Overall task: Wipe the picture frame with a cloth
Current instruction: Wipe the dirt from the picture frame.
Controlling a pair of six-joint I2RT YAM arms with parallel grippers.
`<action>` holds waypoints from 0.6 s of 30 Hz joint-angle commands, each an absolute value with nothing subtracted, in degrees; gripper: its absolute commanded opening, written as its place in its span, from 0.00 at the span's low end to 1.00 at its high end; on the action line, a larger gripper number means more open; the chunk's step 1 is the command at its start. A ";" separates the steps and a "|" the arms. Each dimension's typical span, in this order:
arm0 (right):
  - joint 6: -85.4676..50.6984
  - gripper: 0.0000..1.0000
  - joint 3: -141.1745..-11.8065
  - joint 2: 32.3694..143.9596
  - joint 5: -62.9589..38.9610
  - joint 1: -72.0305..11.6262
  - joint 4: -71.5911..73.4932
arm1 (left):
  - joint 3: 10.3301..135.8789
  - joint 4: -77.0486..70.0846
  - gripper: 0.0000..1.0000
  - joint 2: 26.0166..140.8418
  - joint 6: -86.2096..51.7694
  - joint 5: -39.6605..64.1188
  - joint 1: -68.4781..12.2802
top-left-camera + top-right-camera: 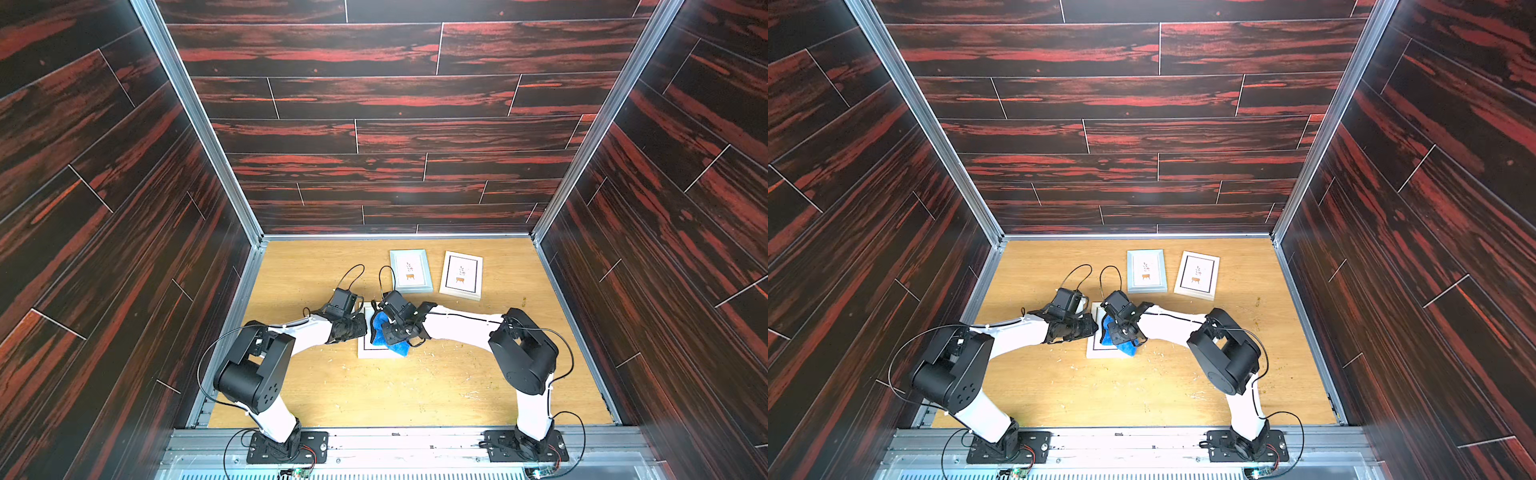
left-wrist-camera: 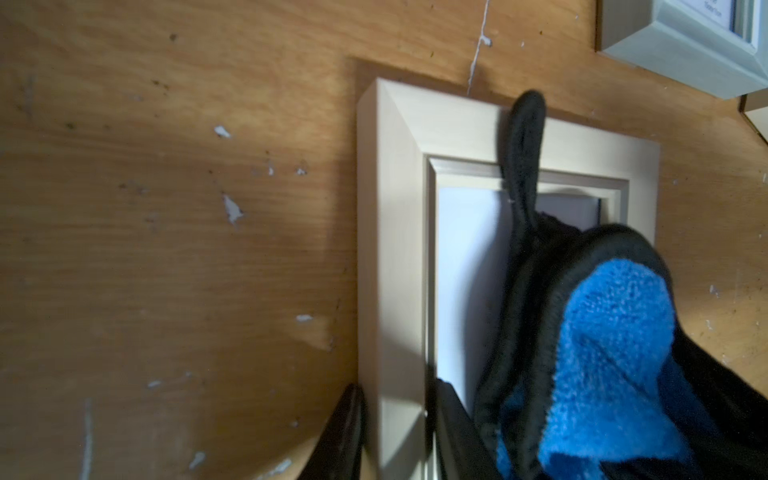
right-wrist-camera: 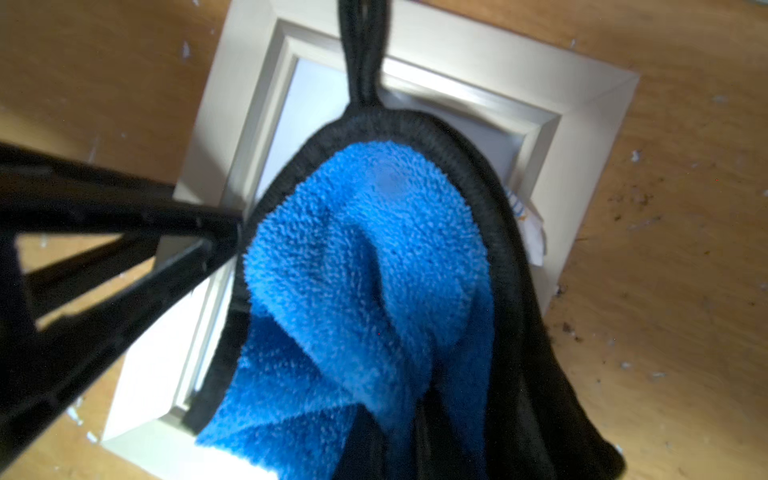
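**Both arms reach in from the near edge: wiping step in hand**

From their bases on the near edge of the bench [image 1: 374, 395], both arms lean toward its middle. There the picture frame [image 1: 368, 353] lies flat, a cream frame with its long sides running toward the far edge. The left jaws stand only narrowly apart and clamp the frame's left rail, one finger outside it and one on the glass. The right jaws are pinched shut on the cloth [image 1: 398, 350], which hangs bunched over the glass and spills past the frame's near right corner.

This looks like the wiping step itself. The next move calls for the right arm to drag the cloth across glass and rails with light pressure, while the left holds the frame against sliding. Toward the far edge, a grey-blue frame [image 1: 410, 271] and a white frame [image 1: 461, 275] lie side by side.
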State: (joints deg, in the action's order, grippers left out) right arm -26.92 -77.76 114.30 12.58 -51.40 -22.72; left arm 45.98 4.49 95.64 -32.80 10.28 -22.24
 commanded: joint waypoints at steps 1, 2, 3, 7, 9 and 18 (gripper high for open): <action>-26.04 0.00 -83.01 119.87 16.60 -46.97 -26.29 | 44.27 12.98 0.27 97.91 -32.79 9.94 -22.50; -25.46 0.00 -85.58 121.35 16.30 -45.94 -26.43 | 44.46 13.03 0.27 98.00 -32.78 9.79 -22.60; -25.04 0.00 -87.69 122.50 16.04 -45.27 -26.77 | 44.55 12.98 0.27 98.08 -32.81 9.77 -22.70; -25.28 0.00 -88.80 123.15 19.69 -45.52 -29.04 | 44.52 12.75 0.27 97.80 -33.60 9.35 -22.85; -26.09 0.00 -82.44 119.35 19.70 -46.64 -27.33 | 44.02 12.12 0.26 97.52 -34.14 8.78 -22.85; -29.69 0.00 -66.30 108.84 13.67 -50.72 -21.34 | 43.93 9.84 0.26 98.53 -35.97 11.43 -22.99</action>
